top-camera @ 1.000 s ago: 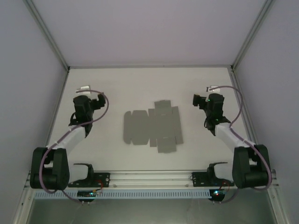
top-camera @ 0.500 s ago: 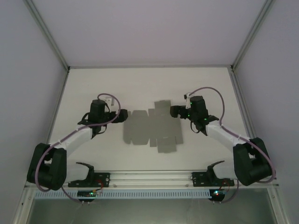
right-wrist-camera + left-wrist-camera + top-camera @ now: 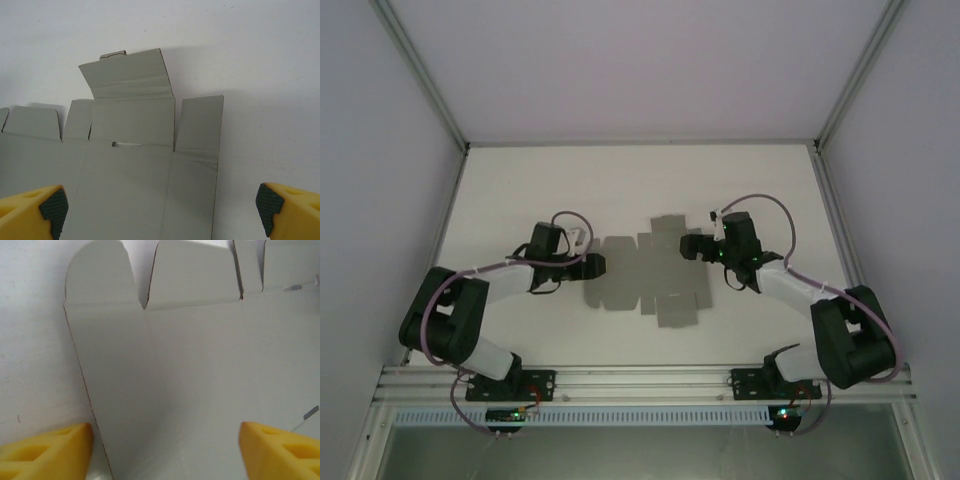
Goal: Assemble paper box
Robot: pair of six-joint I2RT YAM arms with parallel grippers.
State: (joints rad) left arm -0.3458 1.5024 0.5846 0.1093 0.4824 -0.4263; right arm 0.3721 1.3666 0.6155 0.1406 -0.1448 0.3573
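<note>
The paper box (image 3: 630, 275), a flat die-cut sheet of grey cardboard, lies unfolded at the middle of the white tabletop (image 3: 520, 190). The left fingers (image 3: 45, 450) stand apart over the sheet's 9 o'clock end, perhaps just touching it. The right fingers (image 3: 35, 210) stand wide apart at its 2 o'clock corner, holding nothing.

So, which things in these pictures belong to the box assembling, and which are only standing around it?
For the job:
- paper box, a flat die-cut sheet with flaps
- left gripper, open at the sheet's edge
- right gripper, open at the opposite edge

Not for the job:
- white table
- aluminium rail at the near edge
- enclosure walls
</note>
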